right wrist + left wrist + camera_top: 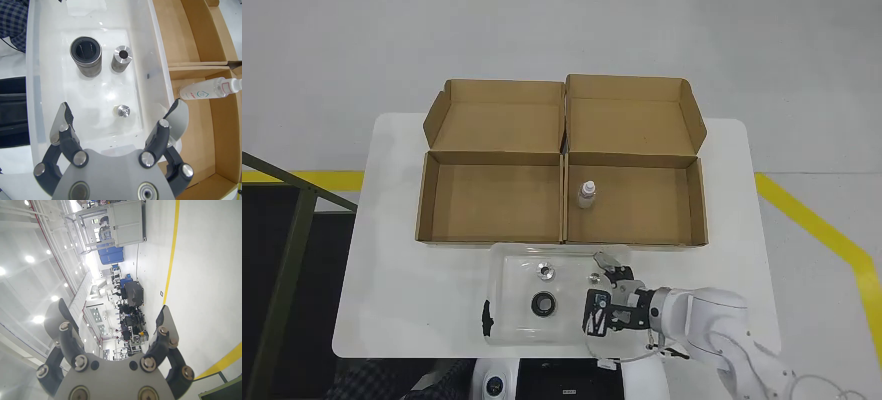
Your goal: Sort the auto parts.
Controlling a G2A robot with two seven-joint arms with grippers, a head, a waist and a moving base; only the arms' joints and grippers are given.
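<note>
**Desk:** Condition of the tools?

**Operator:** My right tool (122,104) hangs over one end of the clear bin (158,56), spread wide with nothing in it. A small silver part (122,111) lies on the bin floor below the gap. My left tool (113,305) is also wide open and empty (it faces the room, not the table (392,250)).

**Desk:** Location of the parts?

**Operator:** I count three in the bin. Besides the silver one, a large black-bored cylinder (86,56) and a smaller metal cylinder (122,58) stand side by side, apart, toward the other end. Behind the bin sit two open cardboard boxes. The left box (492,205) holds nothing I can see. A small bottle (586,194) stands in the right box (642,205), near the wall shared with the left one.
</note>
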